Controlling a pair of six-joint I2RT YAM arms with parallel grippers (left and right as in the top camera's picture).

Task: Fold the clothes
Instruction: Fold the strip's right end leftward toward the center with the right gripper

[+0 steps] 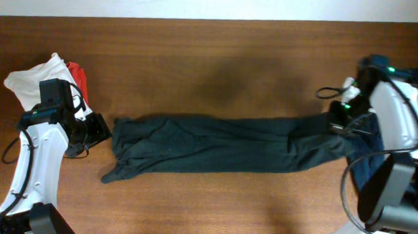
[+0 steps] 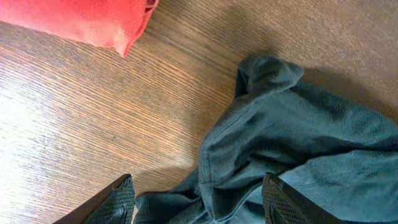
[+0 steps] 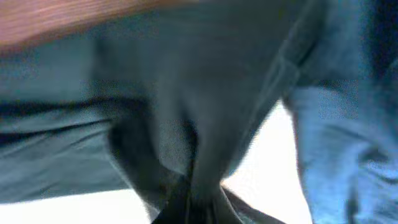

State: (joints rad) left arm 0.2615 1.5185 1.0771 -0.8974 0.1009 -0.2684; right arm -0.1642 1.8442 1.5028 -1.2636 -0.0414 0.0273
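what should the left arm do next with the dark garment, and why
Probably keep the left gripper still by the left end of the dark garment: its jaws stand open above the table beside the crumpled edge, while the right gripper is shut on the far end. Holding still would let the right arm fold it over.

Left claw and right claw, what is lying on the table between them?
The long dark garment, stretched out from the open left claw to the right claw, which pinches its end. The overhead view shows it.
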